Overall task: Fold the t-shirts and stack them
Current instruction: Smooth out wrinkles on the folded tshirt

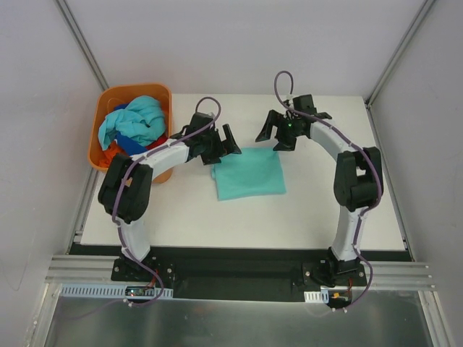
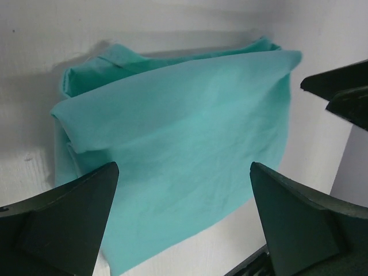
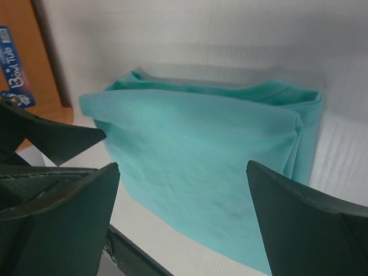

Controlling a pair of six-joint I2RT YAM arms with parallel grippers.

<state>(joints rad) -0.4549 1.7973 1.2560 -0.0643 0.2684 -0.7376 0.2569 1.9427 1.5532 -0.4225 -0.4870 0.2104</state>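
Observation:
A teal-green t-shirt (image 1: 248,173) lies folded into a flat rectangle on the white table (image 1: 217,217), and neither gripper touches it. My left gripper (image 1: 224,150) hovers open at its far left corner. My right gripper (image 1: 272,142) hovers open at its far right corner. The left wrist view shows the folded shirt (image 2: 178,149) beyond my open left gripper (image 2: 184,172), with nothing between the fingers (image 2: 75,224). In the right wrist view the same shirt (image 3: 201,149) lies past the open right gripper (image 3: 183,169). More t-shirts, light aqua (image 1: 137,119), blue (image 1: 130,144) and orange-red (image 1: 108,153), sit crumpled in the basket.
The orange plastic basket (image 1: 98,134) stands at the table's far left, close behind my left arm; its labelled wall (image 3: 23,52) shows in the right wrist view. Grey enclosure walls ring the table. The arm bases sit on a black rail (image 1: 239,271) at the near edge.

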